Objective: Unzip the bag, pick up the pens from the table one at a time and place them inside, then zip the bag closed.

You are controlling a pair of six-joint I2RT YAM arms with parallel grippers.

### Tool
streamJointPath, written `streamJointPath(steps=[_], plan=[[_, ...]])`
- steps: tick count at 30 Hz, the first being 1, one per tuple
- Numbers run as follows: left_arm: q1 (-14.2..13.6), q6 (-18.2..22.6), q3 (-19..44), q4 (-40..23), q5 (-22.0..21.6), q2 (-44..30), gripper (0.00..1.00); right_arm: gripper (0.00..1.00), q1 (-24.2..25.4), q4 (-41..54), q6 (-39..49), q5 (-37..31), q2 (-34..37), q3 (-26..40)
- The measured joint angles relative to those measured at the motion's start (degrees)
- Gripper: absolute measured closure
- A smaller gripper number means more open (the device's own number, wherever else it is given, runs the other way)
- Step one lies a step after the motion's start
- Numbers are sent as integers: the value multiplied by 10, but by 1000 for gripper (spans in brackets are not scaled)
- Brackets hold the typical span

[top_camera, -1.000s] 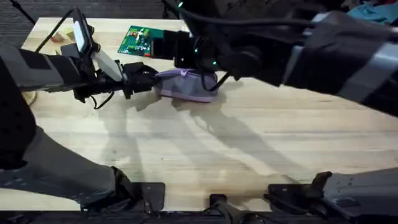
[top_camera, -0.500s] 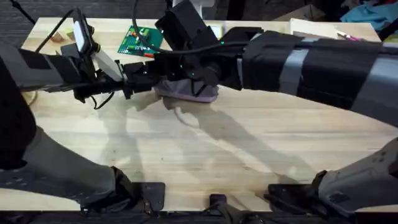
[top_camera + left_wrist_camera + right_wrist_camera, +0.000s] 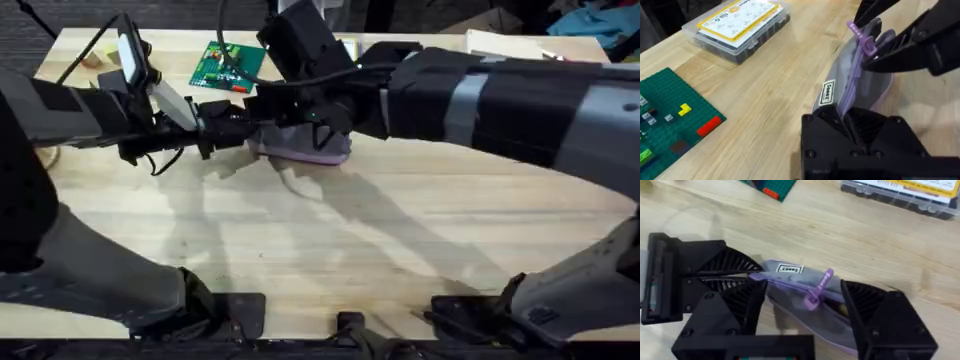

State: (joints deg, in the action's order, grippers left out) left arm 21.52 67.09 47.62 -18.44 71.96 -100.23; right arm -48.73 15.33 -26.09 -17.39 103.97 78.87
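Seen from overhead, the bag (image 3: 305,143) lies on the far-centre surface (image 3: 380,240), w/ left tool (image 3: 852,131) pinching its left end. Right tool (image 3: 805,311), fingers spread, straddles the purple zipper pull (image 3: 817,291); beyond sit a green brick plate (image 3: 226,65) & clear parts box (image 3: 737,25).

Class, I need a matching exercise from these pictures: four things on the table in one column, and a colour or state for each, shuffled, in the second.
Column 1
1. bag
2. zipper pull
3. clear plastic parts box
4. green baseplate

Column 2
A. carries a yellow label on its lid
B. holds small yellow and red bricks
C. one end clamped by the left gripper
D. sticks up between the open fingers of the right gripper

Pairs: 1-C, 2-D, 3-A, 4-B
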Motion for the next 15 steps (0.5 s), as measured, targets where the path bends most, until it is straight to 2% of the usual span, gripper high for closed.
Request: streamJointPath(steps=[4, 9, 15], plan=[[0, 0, 0, 0, 0, 0, 957, 201, 0, 1, 2, 0, 11, 0], [0, 0, 0, -2, -1, 0, 958, 385, 0, 1, 4, -5, 14, 0], [0, 0, 0, -3, -2, 0, 958, 551, 0, 1, 5, -6, 14, 0]])
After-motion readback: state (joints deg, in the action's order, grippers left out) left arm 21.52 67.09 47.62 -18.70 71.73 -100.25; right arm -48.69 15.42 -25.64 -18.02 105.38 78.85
